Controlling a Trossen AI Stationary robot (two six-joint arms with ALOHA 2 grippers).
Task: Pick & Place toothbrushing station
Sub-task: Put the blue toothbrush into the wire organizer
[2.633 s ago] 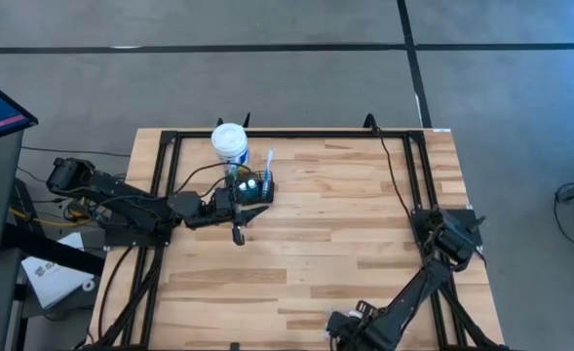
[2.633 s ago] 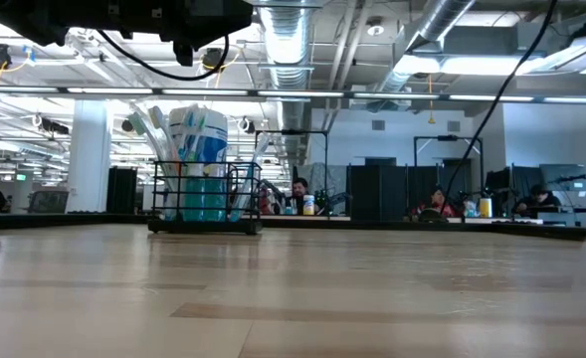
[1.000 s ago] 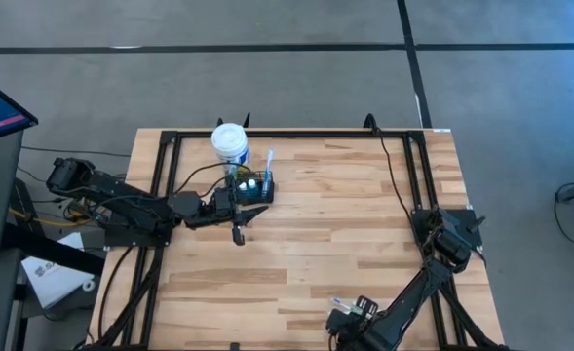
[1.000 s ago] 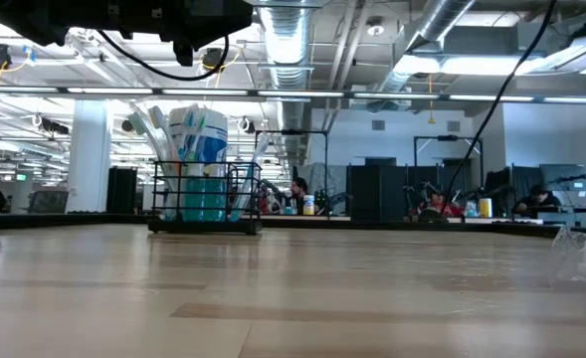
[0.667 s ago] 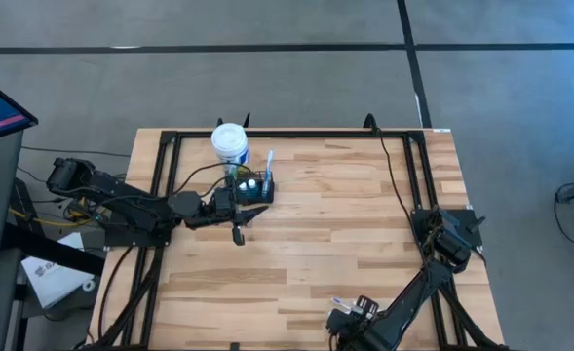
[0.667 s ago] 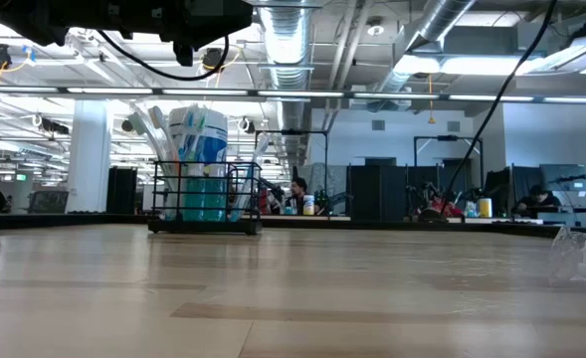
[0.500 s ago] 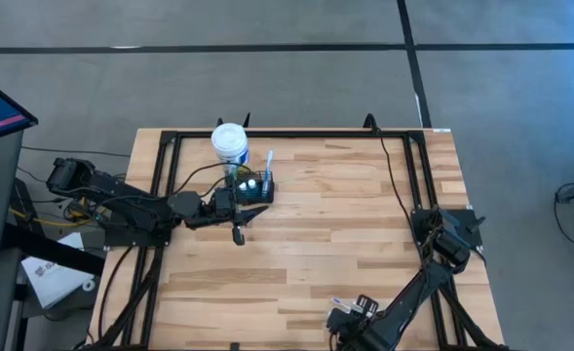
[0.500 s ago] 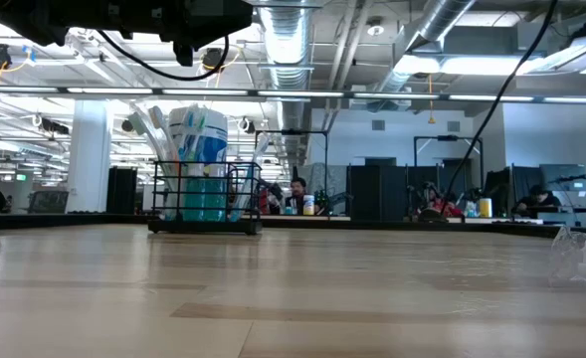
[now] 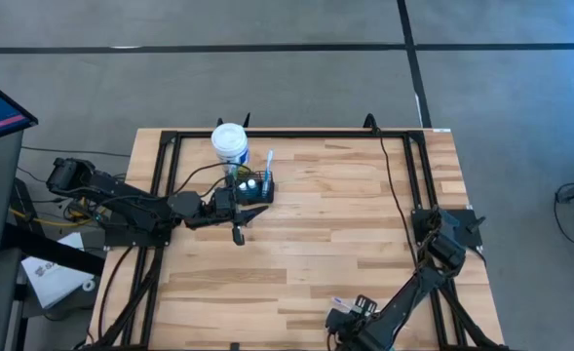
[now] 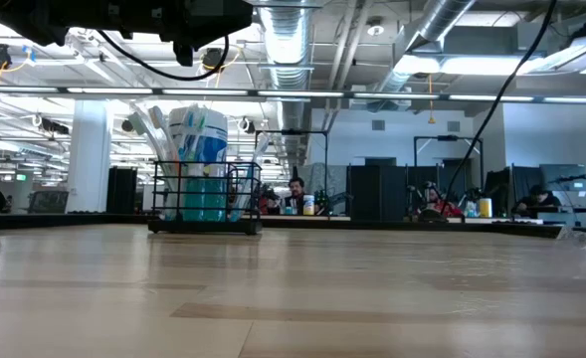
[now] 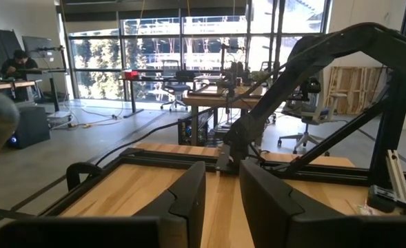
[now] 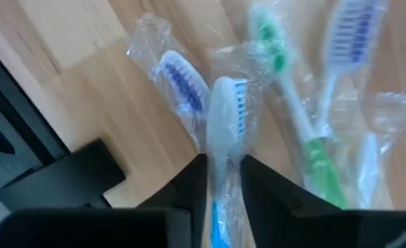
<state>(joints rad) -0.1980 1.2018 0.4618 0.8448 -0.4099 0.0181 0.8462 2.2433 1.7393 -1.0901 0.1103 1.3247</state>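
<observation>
Two arms work over one wooden tabletop (image 9: 316,234). Toward its far left corner stands the toothbrushing station (image 9: 255,188), a black wire caddy with brushes upright in it, just beside a white blue-labelled tub (image 9: 229,142). The left hand (image 11: 221,200) hovers at the caddy's near side, fingers parted and empty. The right hand (image 12: 223,180), low at the near edge, is closing around a wrapped blue toothbrush (image 12: 225,110); other wrapped toothbrushes (image 12: 296,103) apparently lie beneath it.
</observation>
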